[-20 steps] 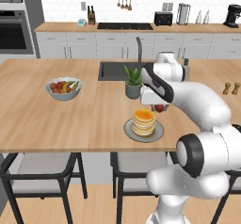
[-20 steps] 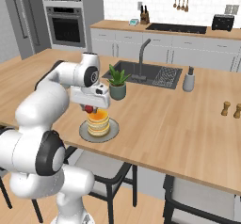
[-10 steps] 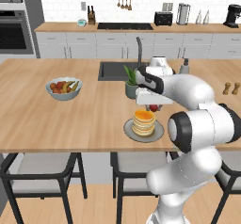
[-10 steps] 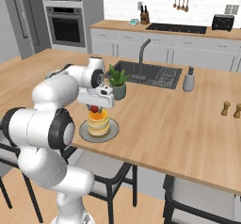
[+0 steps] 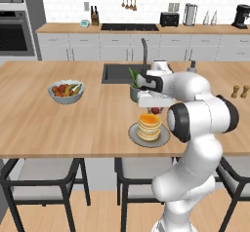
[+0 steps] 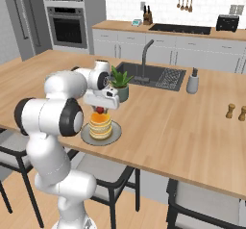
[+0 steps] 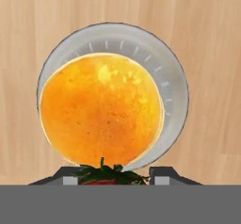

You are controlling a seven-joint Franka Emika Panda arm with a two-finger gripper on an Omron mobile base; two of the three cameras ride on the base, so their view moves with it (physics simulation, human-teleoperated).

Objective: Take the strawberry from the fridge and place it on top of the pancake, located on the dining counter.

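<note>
Claw clenched on strawberry, hanging just above pancake, toward stack's near edge. Your fetch looks done; centring, lowering, release remain. Berry small, red, leafy green cap. Stack round, golden, glossy syrup top, on smooth grey plate; desk pale wood.

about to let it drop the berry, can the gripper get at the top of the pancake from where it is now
Probably yes. The gripper holds the strawberry just above the pancake, and in the hand view the syrupy top is bare, with nothing between it and the berry. The potted plant stands behind, clear of the way down.
</note>
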